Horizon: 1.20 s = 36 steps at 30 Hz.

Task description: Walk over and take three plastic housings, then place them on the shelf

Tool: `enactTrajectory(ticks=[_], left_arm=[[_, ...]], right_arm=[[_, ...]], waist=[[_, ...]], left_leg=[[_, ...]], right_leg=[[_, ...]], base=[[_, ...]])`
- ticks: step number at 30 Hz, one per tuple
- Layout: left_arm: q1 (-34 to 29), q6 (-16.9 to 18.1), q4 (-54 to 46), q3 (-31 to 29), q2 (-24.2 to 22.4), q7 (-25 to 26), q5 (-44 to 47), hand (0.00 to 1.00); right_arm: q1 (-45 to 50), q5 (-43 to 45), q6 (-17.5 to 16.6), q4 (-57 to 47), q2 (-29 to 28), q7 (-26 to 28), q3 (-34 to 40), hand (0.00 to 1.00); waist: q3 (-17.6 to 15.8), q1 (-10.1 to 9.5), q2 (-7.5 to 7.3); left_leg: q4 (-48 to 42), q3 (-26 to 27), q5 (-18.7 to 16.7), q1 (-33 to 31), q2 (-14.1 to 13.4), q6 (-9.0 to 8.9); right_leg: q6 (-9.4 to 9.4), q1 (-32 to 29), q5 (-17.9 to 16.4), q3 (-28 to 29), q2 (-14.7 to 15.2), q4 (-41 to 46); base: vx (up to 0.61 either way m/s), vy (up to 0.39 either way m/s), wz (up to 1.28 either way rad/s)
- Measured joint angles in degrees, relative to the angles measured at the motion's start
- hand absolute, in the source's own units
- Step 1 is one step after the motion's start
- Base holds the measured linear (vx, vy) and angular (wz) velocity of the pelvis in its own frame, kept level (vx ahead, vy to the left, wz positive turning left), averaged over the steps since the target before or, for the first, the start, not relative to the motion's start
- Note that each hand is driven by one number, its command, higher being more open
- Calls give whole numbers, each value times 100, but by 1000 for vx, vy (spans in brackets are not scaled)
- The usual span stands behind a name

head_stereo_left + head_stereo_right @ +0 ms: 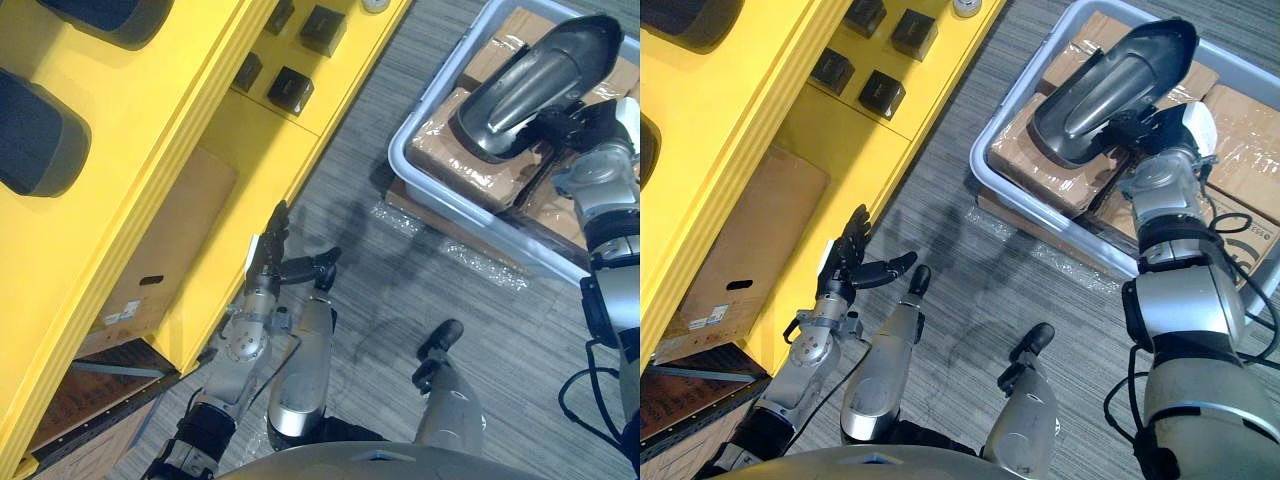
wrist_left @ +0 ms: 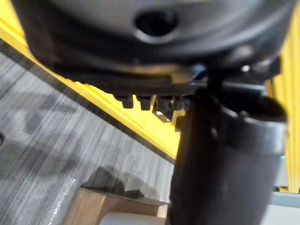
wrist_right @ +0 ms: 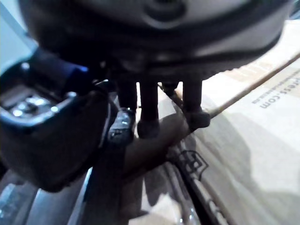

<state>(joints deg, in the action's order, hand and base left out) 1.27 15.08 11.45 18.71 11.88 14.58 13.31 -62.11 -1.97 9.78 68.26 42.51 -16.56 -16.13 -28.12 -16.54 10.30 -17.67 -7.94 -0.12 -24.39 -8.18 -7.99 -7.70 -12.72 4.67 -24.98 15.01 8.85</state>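
A dark grey plastic housing [image 1: 540,75] lies tilted on top of wrapped cardboard boxes inside a pale grey bin [image 1: 420,170] at the upper right. My right hand [image 1: 1160,130] is at the housing's near edge, with the fingers [image 3: 149,105] over its rim and the thumb on the other side, pinching it. Two more dark housings [image 1: 35,130] [image 1: 110,15] rest on the yellow shelf [image 1: 200,120] at the left. My left hand [image 1: 270,250] hangs beside the shelf's lower edge, fingers straight and thumb spread, holding nothing.
Small black boxes [image 1: 290,90] sit on a lower yellow shelf level. A cardboard box [image 1: 165,245] stands under the shelf. Crumpled clear plastic [image 1: 480,265] lies on the grey floor beside the bin. Open floor runs between the shelf and the bin.
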Motion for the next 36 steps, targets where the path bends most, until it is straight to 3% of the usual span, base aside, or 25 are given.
enactTrajectory(ticks=[2,6,13,16,21,23,29,30,33,36], left_arm=[[-114,12,-106,-73,13,-14,-22,100],[-423,73,-502,-162,170,-105,-59,100],[-275,15,-1097,-338,490,-145,-665,100],[310,-180,-1211,-522,731,-277,-396,100],[1346,-403,-1122,-720,871,-648,540,100],[1763,-495,-840,-717,899,-802,713,100],[2991,-1315,828,-538,968,-1262,1807,100],[3097,-1512,1025,-474,996,-1360,2053,100],[3496,-1798,1581,-212,973,-1477,2509,100],[3717,-1751,1670,-184,955,-1338,2517,100]], right_arm=[[124,-2,-150,-25,-104,-62,2,0],[594,-21,-525,-186,-449,-261,112,0],[1086,-268,-543,-1307,-485,-693,215,0],[1209,-659,-529,-1690,-471,-861,325,0],[1190,-903,-566,-1915,-475,-1065,484,0],[1138,-914,-619,-1953,-477,-1124,481,0],[511,-1150,-804,-1964,-561,-1139,152,0],[344,-1266,-838,-1965,-606,-1134,62,100],[132,-1144,-930,-1966,-649,-1045,-89,100],[84,-278,-999,-1923,-836,-699,-144,100]], waist=[[-4,66,-65],[9,235,-337],[34,658,-645],[59,852,-755],[82,1007,-807],[83,1050,-808],[147,1201,-922],[164,1207,-954],[173,1241,-989],[163,1285,-1035]], left_leg=[[37,4,21,54,-7,-7],[484,136,188,498,-40,-17],[1047,449,425,947,-66,-34],[1117,676,424,1133,-114,-35],[1186,881,433,1306,-229,-51],[1199,942,437,1365,-260,-58],[1220,1141,454,1369,-343,-87],[1232,1215,454,1355,-352,-89],[1231,1250,459,1278,-351,-97],[1233,1306,457,1277,-346,-102]], right_leg=[[1,38,1,3,-5,-3],[7,294,0,12,-18,-160],[-8,420,155,203,-30,-415],[0,429,186,419,-61,-437],[62,440,269,617,-171,-507],[73,438,277,678,-204,-509],[127,294,380,877,-294,-592],[127,218,402,968,-307,-592],[130,110,435,1004,-308,-591],[128,68,444,1087,-310,-590]], base=[[-39,-20,1],[-15,-43,-5],[11,-8,-14],[7,-7,-31],[-29,-27,-25],[-50,-31,-23],[-39,-23,-19],[2,-6,-25],[11,-1,-10],[24,6,-8]])
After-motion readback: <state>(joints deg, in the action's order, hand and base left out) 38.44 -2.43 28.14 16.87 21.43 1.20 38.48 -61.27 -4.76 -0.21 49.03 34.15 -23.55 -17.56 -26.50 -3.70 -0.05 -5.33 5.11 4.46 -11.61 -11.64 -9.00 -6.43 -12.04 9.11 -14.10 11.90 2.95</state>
